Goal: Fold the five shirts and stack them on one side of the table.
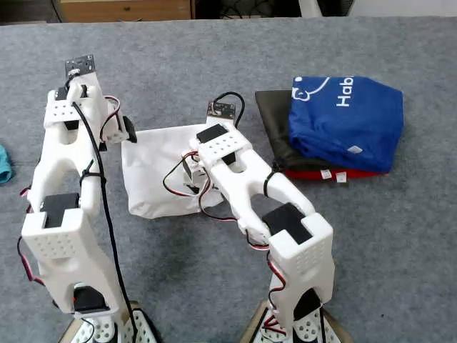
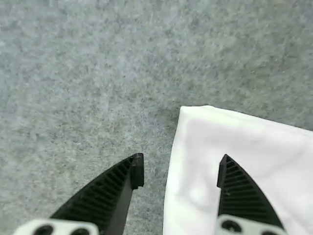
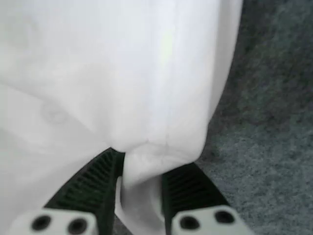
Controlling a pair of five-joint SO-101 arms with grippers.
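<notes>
Grey felt table (image 1: 214, 57). At the far left edge, a teal cloth item (image 1: 3, 164), only partly in frame. Left gripper (image 2: 181, 169): fingers spread, hanging over the far left corner of the white shirt (image 1: 153, 171), one finger above bare felt, the other above the fabric. The white shirt lies folded at table centre between the two arms. Right gripper (image 3: 142, 169): fingers pinched on a bunched fold at the white shirt's edge. To the right, a stack a little apart from the white shirt: blue shirt (image 1: 350, 121) on top, dark shirt (image 1: 275, 125) beneath and showing at its left, red shirt (image 1: 314, 174) showing along the near edge.
</notes>
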